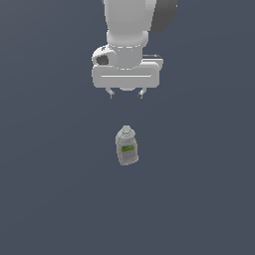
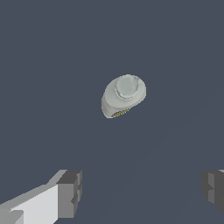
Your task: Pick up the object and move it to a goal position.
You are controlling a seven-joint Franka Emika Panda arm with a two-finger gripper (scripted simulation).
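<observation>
Your white gripper [image 1: 126,94] hangs with fingers spread apart near the exterior view's upper centre, well above the small grey-beige, green-labelled bottle [image 1: 126,146] standing mid-frame.

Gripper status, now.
Gripper: open and empty, fingers spread wide; the bottle stands on the surface, apart from it and untouched.
</observation>
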